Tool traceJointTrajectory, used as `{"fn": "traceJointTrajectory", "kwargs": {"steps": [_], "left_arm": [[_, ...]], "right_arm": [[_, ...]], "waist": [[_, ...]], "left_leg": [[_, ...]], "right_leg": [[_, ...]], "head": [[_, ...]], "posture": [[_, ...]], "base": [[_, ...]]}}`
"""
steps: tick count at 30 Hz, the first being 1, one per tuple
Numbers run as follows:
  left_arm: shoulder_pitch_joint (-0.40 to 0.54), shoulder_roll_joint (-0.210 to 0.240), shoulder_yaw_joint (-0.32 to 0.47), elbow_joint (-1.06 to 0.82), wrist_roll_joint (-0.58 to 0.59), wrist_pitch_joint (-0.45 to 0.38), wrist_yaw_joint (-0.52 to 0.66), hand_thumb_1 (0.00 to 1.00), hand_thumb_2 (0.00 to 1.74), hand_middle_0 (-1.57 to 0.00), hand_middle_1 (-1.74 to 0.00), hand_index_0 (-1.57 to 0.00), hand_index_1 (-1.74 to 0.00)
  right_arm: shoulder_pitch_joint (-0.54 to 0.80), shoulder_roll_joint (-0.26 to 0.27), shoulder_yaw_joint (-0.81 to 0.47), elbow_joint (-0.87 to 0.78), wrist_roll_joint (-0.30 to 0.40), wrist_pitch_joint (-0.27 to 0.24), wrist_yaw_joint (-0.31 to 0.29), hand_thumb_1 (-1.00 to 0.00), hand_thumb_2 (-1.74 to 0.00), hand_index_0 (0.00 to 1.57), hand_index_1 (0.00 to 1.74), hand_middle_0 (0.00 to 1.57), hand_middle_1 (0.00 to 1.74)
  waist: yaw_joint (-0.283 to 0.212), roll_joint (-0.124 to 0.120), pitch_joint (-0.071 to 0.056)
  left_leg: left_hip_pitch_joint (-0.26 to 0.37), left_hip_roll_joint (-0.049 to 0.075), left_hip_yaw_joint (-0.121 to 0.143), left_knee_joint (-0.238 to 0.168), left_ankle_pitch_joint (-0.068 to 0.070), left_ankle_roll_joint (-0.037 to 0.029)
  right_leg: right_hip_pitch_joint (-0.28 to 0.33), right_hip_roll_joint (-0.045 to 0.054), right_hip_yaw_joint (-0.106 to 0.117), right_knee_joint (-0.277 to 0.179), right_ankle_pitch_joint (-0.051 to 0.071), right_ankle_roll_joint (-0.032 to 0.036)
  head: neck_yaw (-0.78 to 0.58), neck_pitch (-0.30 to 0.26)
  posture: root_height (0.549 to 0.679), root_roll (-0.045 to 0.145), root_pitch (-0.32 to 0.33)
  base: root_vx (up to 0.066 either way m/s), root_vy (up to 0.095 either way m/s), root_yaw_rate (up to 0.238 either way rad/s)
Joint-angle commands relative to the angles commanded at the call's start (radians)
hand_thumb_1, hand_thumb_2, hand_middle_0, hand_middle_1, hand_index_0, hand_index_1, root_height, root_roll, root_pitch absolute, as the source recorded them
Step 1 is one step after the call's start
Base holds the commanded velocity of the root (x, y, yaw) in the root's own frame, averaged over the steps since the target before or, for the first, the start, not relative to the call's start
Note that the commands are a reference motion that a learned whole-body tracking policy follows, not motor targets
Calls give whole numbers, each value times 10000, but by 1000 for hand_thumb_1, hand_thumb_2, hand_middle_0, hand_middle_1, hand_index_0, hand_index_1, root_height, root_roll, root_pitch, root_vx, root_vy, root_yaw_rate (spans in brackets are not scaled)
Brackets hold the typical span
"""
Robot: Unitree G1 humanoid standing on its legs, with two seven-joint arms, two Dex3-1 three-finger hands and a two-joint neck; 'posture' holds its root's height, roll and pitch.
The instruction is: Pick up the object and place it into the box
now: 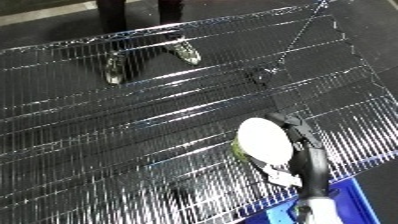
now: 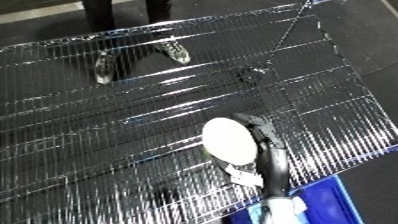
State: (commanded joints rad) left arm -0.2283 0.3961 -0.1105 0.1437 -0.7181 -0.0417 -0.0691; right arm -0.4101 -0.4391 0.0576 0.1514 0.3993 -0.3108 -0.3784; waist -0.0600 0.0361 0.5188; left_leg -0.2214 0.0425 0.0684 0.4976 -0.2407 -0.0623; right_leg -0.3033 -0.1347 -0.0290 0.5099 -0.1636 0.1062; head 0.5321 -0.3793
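Shiny wire-mesh counter (image 1: 133,125) fills the frame: at the lower right edge sits the blue plastic bin (image 1: 351,200), just above it the right hand (image 1: 298,132) curls around the white oval object (image 1: 264,140), directly up-left of the bin.

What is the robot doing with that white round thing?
The right robot hand is curled round a white round object with a green underside, holding it over a shiny wire mesh shelf. A blue bin shows at the bottom right corner, beside the arm. The object is not in the bin yet. The left robot hand is out of view.
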Motion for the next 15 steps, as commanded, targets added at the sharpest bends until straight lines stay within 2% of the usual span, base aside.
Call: {"fn": "traceJointTrajectory", "kwargs": {"steps": [4,7,11,15], "left_arm": [[198,-58,-11,59,-85,-148,-64,1000,1740,-1570,-1740,-1570,-1740],[334,-172,-27,89,-148,-303,-62,1000,1740,-1570,-1740,-1570,-1740],[460,-333,-43,143,-240,-482,-58,1000,1740,-1570,-1740,-1570,-1740],[506,-471,-144,301,-336,-609,-133,1000,1740,-1570,-1740,-1570,-1740]], "right_arm": [[600,-232,-461,-126,196,-172,5,-650,-1131,1020,1131,1020,1131],[1033,-438,-803,-185,287,-263,16,-650,-1131,1020,1131,1020,1131],[1594,-664,-1284,-187,545,-365,88,-650,-1131,1020,1131,1020,1131],[2135,-789,-1697,163,1012,-568,-3,-650,-1131,1020,1131,1020,1131]], "waist": [[-367,144,-124],[-675,309,-192],[-1069,519,-213],[-1424,706,-267]], "left_leg": [[527,106,280,-400,82,-100],[800,166,493,-606,122,-153],[1053,232,732,-722,102,-189],[1330,247,904,-856,68,-185]], "right_leg": [[394,-88,150,-573,173,65],[546,-117,296,-841,228,88],[641,-141,507,-950,197,94],[762,-143,717,-970,110,97]], "head": [[865,-69],[1363,-115],[1970,-254],[2664,-526]], "posture": [[666,55,-26],[667,60,-29],[667,66,-32],[668,69,-38]], "base": [[0,65,-350],[1,114,-330],[0,110,-241],[15,97,-142]]}}
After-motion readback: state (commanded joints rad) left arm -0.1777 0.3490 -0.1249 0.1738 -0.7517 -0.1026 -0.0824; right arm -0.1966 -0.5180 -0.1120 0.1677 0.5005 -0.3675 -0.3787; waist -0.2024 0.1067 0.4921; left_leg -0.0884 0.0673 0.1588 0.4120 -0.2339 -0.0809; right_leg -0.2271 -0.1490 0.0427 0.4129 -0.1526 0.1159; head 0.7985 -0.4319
